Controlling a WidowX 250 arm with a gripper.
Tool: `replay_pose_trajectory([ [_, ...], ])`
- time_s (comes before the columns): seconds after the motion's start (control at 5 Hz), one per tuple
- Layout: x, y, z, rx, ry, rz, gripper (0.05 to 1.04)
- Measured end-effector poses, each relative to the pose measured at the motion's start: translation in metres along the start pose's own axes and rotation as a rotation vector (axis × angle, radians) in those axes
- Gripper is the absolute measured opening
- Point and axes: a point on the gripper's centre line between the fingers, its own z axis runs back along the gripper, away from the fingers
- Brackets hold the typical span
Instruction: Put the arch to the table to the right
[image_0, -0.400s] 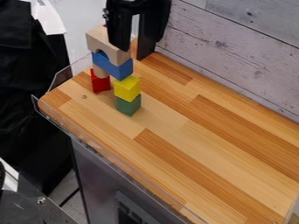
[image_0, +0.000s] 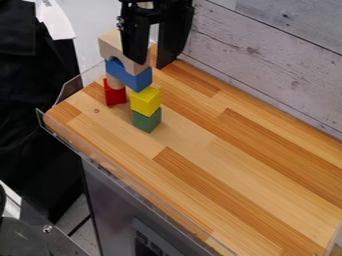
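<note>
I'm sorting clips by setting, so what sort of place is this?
Probably a robotics lab or test workspace: a black two-finger gripper hangs over a wooden tabletop, beside a stack of toy blocks, with a green cube at its base.

The black claw (image_0: 149, 64) hangs at the surface's (image_0: 234, 175) far left corner, pointing downward. Its two fingers (image_0: 136, 37) stand apart with a gap between them, one to the left and the other to the right in the camera view, both tips low, their black mount joining them above.
</note>
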Motion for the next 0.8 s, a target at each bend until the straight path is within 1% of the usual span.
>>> replay_pose_trajectory([
  [0.4, 0.014, 0.000, 0.001, -0.040, 0.019, 0.063, 0.999],
  [0.6, 0.026, 0.000, 0.006, -0.105, 0.029, 0.075, 0.999],
  [0.8, 0.038, -0.001, 0.006, -0.153, 0.057, 0.090, 0.999],
])
